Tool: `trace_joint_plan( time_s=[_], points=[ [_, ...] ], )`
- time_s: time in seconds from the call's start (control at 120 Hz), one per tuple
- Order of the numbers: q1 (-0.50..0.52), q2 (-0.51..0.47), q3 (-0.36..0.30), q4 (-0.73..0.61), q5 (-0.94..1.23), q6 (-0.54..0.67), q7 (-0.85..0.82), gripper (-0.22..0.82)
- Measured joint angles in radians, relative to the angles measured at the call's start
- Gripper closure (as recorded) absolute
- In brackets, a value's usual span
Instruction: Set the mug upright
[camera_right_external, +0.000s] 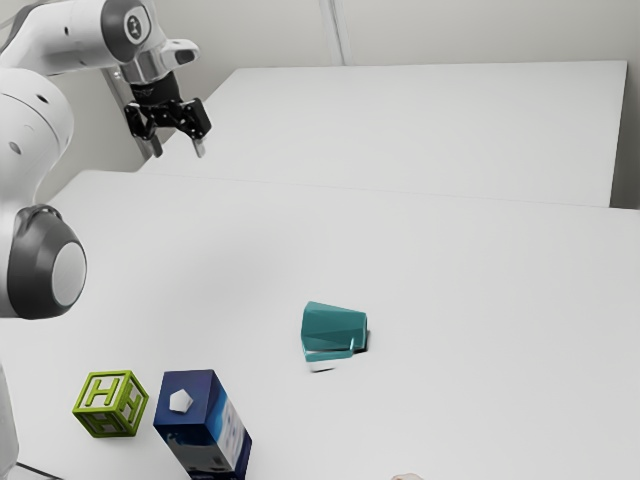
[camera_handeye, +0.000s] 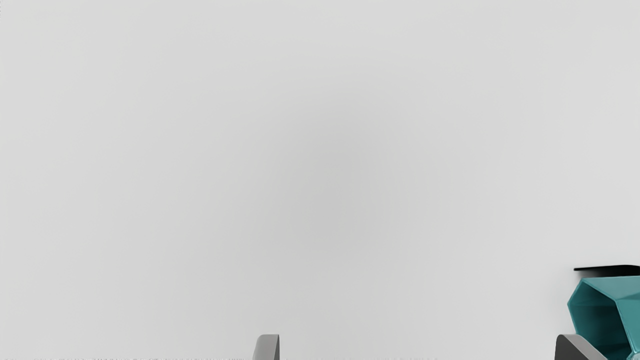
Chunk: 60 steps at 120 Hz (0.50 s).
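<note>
Mug (camera_right_external: 334, 328), teal and tipped over, looks light and hard, so the empty, wide-open gripper (camera_right_external: 178, 153) could pinch its sides.

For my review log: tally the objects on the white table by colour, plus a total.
Teal: 1, faceted mug on its side
Yellow-green: 1, letter-H cube
Blue: 1, tall box-shaped carton
Pale pinkish: 1, unidentifiable thing cut off by the exterior view's bottom edge
Total: 4
</note>
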Motion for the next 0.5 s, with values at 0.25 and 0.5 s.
trace_joint_plan(
  time_s=[0.25, 0.5],
  points=[
    [-0.003, -0.129, -0.023, -0.159, -0.011, -0.015, -0.001, 0.0],
    [-0.032, -0.477, -0.119, -0.727, -0.053, 0.215, -0.017, 0.0]
  ],
)
